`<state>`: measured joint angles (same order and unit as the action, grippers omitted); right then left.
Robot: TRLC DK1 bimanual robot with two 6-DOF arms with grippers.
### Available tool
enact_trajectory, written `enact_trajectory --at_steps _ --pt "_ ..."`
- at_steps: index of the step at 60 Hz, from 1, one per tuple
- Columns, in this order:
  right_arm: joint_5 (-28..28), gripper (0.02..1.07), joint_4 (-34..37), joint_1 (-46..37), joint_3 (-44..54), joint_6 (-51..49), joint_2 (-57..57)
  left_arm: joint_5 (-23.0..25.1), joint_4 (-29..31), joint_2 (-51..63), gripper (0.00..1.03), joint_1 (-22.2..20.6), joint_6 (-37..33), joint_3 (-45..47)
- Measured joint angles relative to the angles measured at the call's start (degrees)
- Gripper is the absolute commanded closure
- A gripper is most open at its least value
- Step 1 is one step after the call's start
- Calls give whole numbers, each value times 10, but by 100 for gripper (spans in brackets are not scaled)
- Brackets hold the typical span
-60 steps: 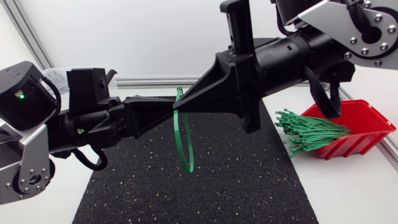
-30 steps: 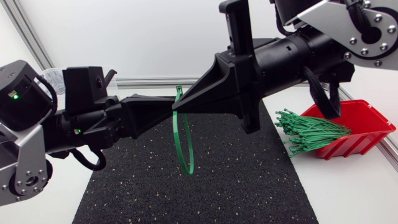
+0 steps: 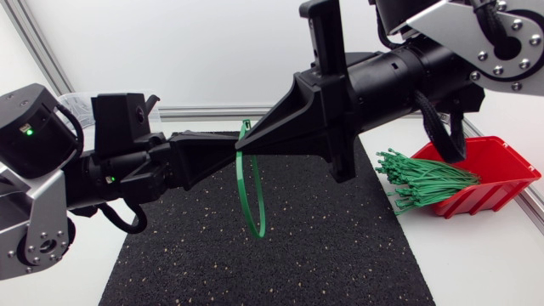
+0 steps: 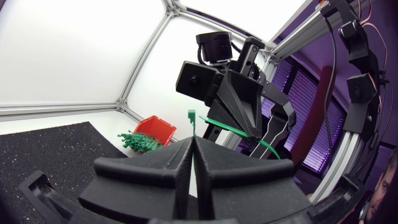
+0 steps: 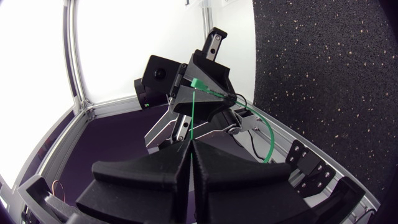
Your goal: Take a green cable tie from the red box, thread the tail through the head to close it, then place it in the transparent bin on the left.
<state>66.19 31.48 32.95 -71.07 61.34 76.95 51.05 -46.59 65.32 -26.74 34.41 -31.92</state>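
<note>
A green cable tie point(image 3: 249, 183) hangs as a loop above the black mat, held between both grippers at mid-table. My left gripper point(image 3: 231, 146) is shut on the tie close to its head point(image 4: 192, 116), which stands just past the fingertips. My right gripper point(image 3: 245, 146) meets it tip to tip and is shut on the strap point(image 5: 194, 115). The loop point(image 5: 268, 140) curves away beside both. The red box point(image 3: 501, 163) sits at the far right, with a bundle of green ties point(image 3: 425, 178) spilling over its left rim. The transparent bin point(image 3: 76, 104) is mostly hidden behind my left arm.
A black speckled mat point(image 3: 323, 246) covers the middle of the table under the grippers. White table surface point(image 3: 476, 263) shows to its right. An aluminium frame rail point(image 3: 204, 111) runs along the back edge.
My left arm shifted slightly left and came back. The tie loop and both grips stay as they were.
</note>
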Motion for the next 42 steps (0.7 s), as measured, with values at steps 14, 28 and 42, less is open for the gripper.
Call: enact_trajectory --at_steps 14,28,42 --pt "0 101 0 0 0 0 0 0 0 -1 100 0 0 0" --pt "0 101 0 0 0 0 0 0 0 -13 100 0 0 0" --pt "0 101 -1 0 0 0 0 -2 0 -14 100 0 0 0"
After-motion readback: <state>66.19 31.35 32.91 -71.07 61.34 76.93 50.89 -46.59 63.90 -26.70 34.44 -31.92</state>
